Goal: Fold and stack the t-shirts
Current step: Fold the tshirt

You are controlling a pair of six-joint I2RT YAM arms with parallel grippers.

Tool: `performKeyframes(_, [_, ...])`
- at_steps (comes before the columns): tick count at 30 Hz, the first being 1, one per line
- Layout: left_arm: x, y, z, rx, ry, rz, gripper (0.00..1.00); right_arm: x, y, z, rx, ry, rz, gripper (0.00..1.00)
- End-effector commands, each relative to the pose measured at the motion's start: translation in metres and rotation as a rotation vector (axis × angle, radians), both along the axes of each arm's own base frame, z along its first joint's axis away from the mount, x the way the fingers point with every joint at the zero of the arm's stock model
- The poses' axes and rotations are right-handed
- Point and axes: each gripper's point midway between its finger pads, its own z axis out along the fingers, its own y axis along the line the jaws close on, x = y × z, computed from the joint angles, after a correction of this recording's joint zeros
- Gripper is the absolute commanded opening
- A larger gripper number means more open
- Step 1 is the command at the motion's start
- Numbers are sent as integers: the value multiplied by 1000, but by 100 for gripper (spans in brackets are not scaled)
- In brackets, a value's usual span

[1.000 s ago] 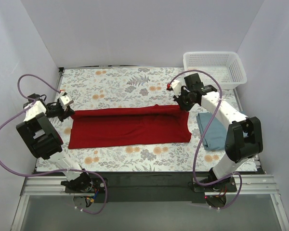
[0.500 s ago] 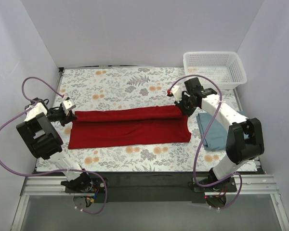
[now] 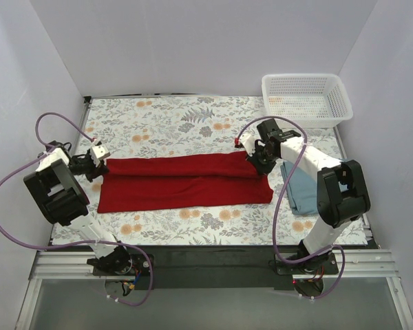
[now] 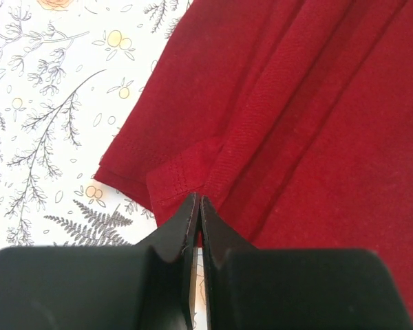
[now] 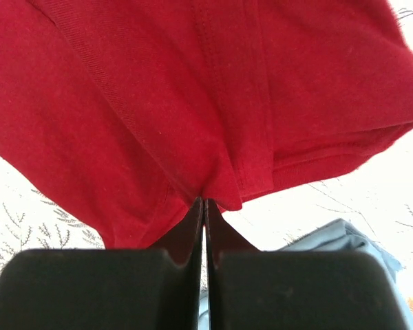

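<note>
The red t-shirt (image 3: 186, 180) lies as a long band across the floral table, its far edge folded toward the near side. My left gripper (image 3: 102, 165) is shut on the shirt's left end; the left wrist view shows the hem (image 4: 186, 168) pinched between the black fingertips (image 4: 179, 220). My right gripper (image 3: 256, 161) is shut on the shirt's right end; the right wrist view shows red cloth (image 5: 158, 103) bunched at the fingertips (image 5: 193, 216). The blue-grey t-shirt (image 3: 303, 187) lies folded at the right, partly under the right arm, and shows in the right wrist view (image 5: 337, 240).
A white lattice basket (image 3: 305, 98) stands at the back right corner. White walls close in the table on the left, back and right. The table's near edge runs along a black rail (image 3: 206, 256).
Both grippers have moved down and toward the near side with the shirt's far edge, laying it over the shirt. The red band is still about as wide.
</note>
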Motion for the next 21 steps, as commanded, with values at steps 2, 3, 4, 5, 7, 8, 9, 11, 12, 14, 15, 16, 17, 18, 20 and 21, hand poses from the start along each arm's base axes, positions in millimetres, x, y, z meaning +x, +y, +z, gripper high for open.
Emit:
performKeyframes(2, [20, 13, 21, 24, -66, 3, 0, 19, 6, 35, 15, -87, 1, 1])
performKeyframes(3, [26, 16, 29, 36, -84, 2, 0, 22, 6, 42, 19, -103, 4, 1])
performKeyframes(4, [28, 18, 33, 38, -92, 3, 0, 21, 6, 46, 19, -109, 5, 1])
performKeyframes(5, [29, 19, 37, 37, -96, 4, 0, 18, 5, 51, 19, -111, 6, 1])
performKeyframes(7, [32, 21, 44, 49, -115, -2, 0, 15, 4, 53, 21, -109, 12, 1])
performKeyframes(8, [32, 22, 45, 53, -119, -6, 0, 12, 3, 54, 22, -109, 14, 1])
performKeyframes(9, [30, 21, 43, 61, -118, -15, 0, 9, 3, 52, 21, -102, 18, 1])
performKeyframes(11, [25, 20, 38, 87, -122, -41, 0, 1, 0, 40, 8, -70, 26, 1])
performKeyframes(12, [24, 21, 34, 93, -120, -43, 0, -1, 1, 37, 8, -61, 30, 1])
performKeyframes(14, [14, 20, 20, 109, -89, -55, 0, -7, 3, 26, 5, -23, 38, 1])
performKeyframes(15, [12, 19, 16, 120, -86, -65, 0, -9, 6, 24, 6, -17, 46, 1])
performKeyframes(16, [7, 19, 8, 132, -68, -67, 0, -11, 8, 20, 5, -4, 53, 1])
performKeyframes(17, [5, 20, 5, 143, -61, -68, 0, -12, 9, 18, 3, 1, 56, 1])
performKeyframes(18, [3, 20, 1, 155, -61, -79, 0, -14, 11, 17, 1, 6, 63, 1])
performKeyframes(20, [-1, 21, -5, 169, -51, -83, 2, -16, 11, 12, -8, 24, 71, 1])
performKeyframes(21, [-1, 21, -3, 175, -56, -88, 18, -17, 12, 11, -11, 26, 74, 1])
